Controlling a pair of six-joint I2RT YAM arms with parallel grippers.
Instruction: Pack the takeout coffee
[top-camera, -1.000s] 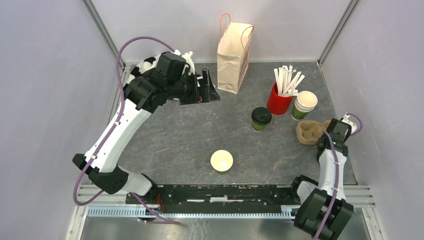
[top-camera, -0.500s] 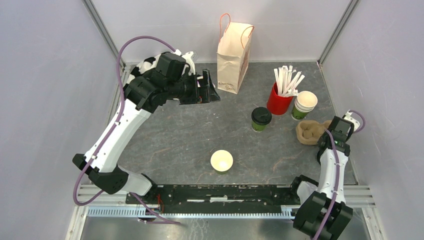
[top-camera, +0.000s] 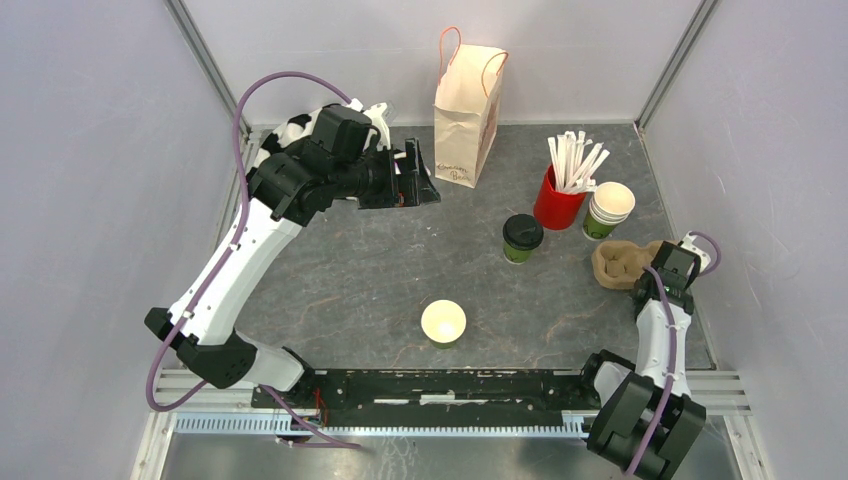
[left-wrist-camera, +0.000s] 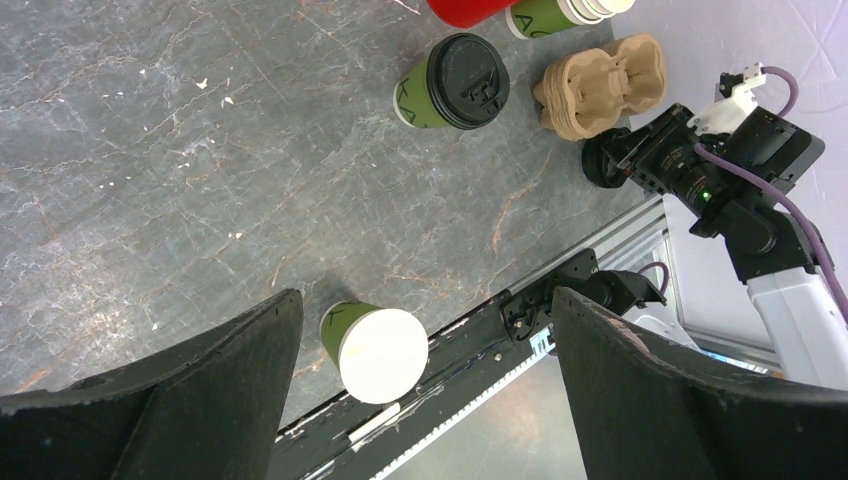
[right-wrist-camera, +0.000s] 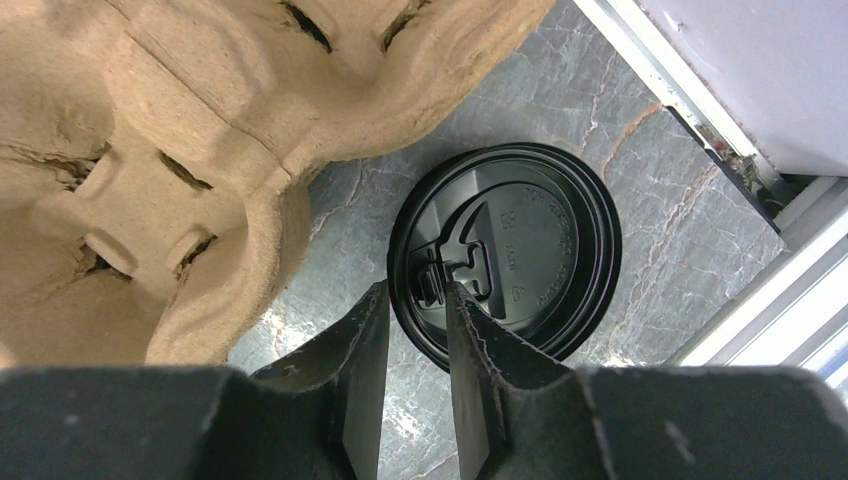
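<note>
One takeout coffee (top-camera: 522, 238) (left-wrist-camera: 455, 82), a green cup with a black lid, stands right of the table's centre. A second green cup (top-camera: 443, 323) (left-wrist-camera: 375, 350) with a pale top and no lid stands near the front edge. A loose black lid (right-wrist-camera: 505, 260) lies flat beside the cardboard cup carrier (top-camera: 625, 262) (right-wrist-camera: 150, 150). My right gripper (top-camera: 647, 290) (right-wrist-camera: 415, 292) points down at it, jaws narrowly apart and straddling the lid's left rim. My left gripper (top-camera: 420, 175) (left-wrist-camera: 425, 300) hangs wide open and empty, high beside the paper bag (top-camera: 468, 100).
A red cup of white sticks (top-camera: 560, 195) and a stack of lidless cups (top-camera: 608, 210) stand behind the carrier. The right wall frame (right-wrist-camera: 700, 90) runs close to the loose lid. A metal rail (top-camera: 450, 385) lines the near edge.
My right gripper went from shut to slightly apart, and its wrist shifted a little toward the near edge beside the carrier. The left arm has not moved.
</note>
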